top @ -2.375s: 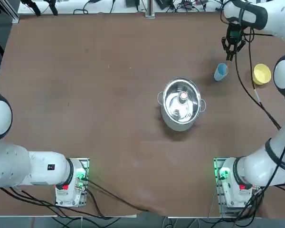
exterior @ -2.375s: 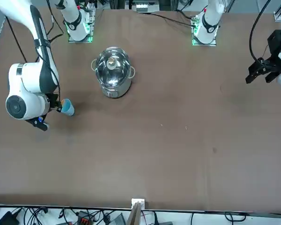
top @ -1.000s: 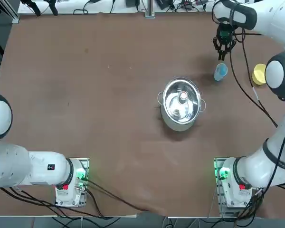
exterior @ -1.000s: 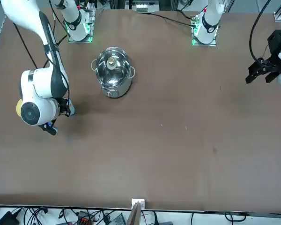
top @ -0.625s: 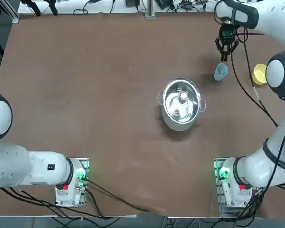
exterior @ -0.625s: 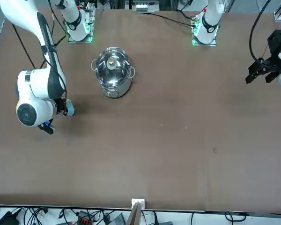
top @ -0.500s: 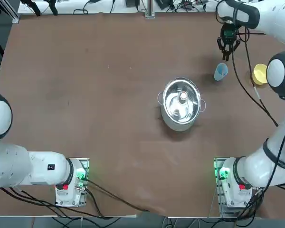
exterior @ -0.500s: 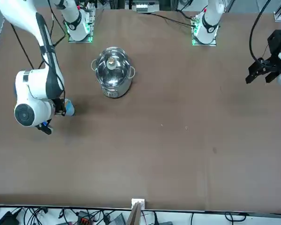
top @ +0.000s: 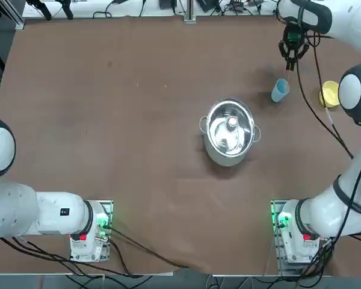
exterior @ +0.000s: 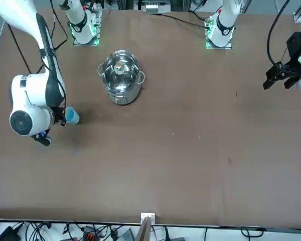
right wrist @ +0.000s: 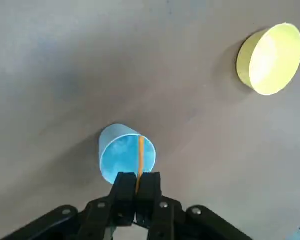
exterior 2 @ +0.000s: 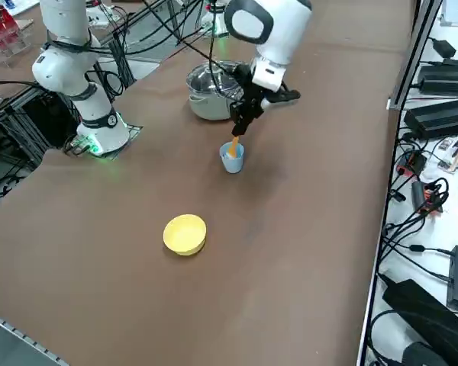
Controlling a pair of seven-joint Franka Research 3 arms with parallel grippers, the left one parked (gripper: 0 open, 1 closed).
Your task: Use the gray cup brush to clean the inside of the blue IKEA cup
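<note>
Brush (right wrist: 141, 156) clamped in right claw (right wrist: 138, 179), dipping into blue cup (right wrist: 126, 154) on brown table (exterior 2: 122, 252); yellow bowl (exterior 2: 185, 234) near.

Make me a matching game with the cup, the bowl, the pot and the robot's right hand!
1. blue cup
2. bowl
3. pot
4. right hand

A. has a shiny lid on
B. is closed on the orange stick
C. has the stick poking into it
D. is yellow

Pairs: 1-C, 2-D, 3-A, 4-B
</note>
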